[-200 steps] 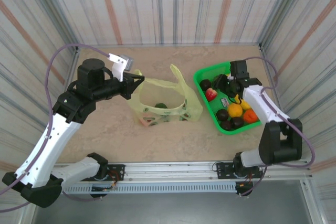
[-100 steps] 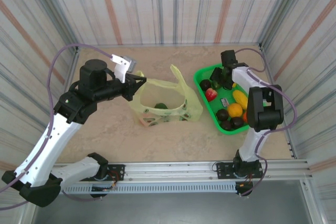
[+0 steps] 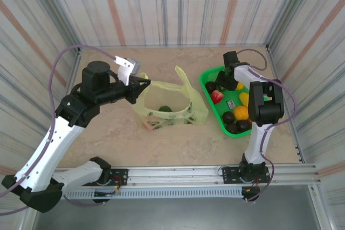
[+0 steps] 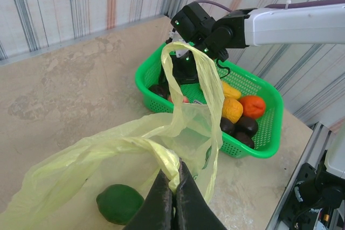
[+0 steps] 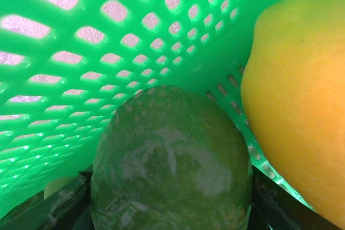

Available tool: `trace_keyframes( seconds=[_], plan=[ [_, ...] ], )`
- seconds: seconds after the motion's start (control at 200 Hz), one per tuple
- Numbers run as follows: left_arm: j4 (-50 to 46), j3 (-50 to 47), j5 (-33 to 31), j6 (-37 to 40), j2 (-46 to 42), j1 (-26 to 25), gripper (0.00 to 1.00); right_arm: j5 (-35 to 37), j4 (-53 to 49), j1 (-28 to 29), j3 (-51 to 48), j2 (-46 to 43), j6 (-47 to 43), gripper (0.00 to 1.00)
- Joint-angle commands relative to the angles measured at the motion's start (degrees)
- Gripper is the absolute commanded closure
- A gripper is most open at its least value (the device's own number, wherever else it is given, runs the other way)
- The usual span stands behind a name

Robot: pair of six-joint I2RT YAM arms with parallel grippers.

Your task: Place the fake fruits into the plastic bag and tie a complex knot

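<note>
Mid-loading, the left gripper [image 4: 173, 197] pinches the plastic bag [image 4: 108, 149] open while the right gripper [image 3: 225, 81] straddles a green fruit [image 5: 170, 160] in the basket [image 5: 108, 52], grip unclear; next, clamp and lift.

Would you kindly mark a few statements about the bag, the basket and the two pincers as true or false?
1. The left pincer is shut on the plastic bag. True.
2. A green fruit lies inside the bag. True.
3. The right pincer hovers above the bag. False: it reaches into the basket.
4. The basket is red. False: it is green.
5. The bag's handles are knotted. False: a handle loop stands free.
</note>
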Motion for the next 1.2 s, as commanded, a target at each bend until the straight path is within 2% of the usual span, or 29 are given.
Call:
trace_keyframes(
  seconds=[0.0, 0.17, 0.351, 0.516, 0.691, 0.907, 1.027, 1.137, 1.197],
  plan=[
    [0.5, 0.56, -0.35, 1.02, 0.07, -0.34, 1.0, -1.37, 0.87, -0.39, -2.48, -3.94, -2.56, 0.42],
    [0.68, 0.54, 0.04, 0.69, 0.07, -0.35, 1.0, -1.18, 1.24, -0.14, -6.14, -11.31, -4.61, 0.43],
    [0.85, 0.85, 0.84, 0.26, 0.32, -0.36, 1.0, -5.07, 5.71, 1.38, -13.94, -25.48, -4.3, 0.43],
    [0.33, 1.46, 1.22, -0.03, 0.9, -0.28, 1.0, -7.33, 7.19, 7.05, -18.66, -39.29, -4.57, 0.42],
    [-0.07, 1.32, 0.79, 0.1, 0.33, -0.28, 1.0, -15.47, 7.9, 12.53, -21.94, -52.83, -6.24, 0.41],
    [0.1, 0.68, 0.71, 0.12, -0.08, -0.35, 1.0, -18.62, 6.81, 19.44, -25.08, -67.17, -6.87, 0.42],
    [0.21, 0.55, 0.79, 0.15, -0.08, -0.28, 1.0, -22.03, 8.67, 24.85, -26.67, -70.72, -7.63, 0.42],
    [0.47, 0.42, 0.71, 0.14, -0.18, -0.34, 1.0, -20.53, 7.82, 31.18, -25.19, -68.69, -9.39, 0.43],
    [0.57, 0.33, 0.58, 0.14, -0.37, -0.28, 1.0, -17.25, 7.94, 35.49, -24.05, -66.25, -10.67, 0.43]
  ],
)
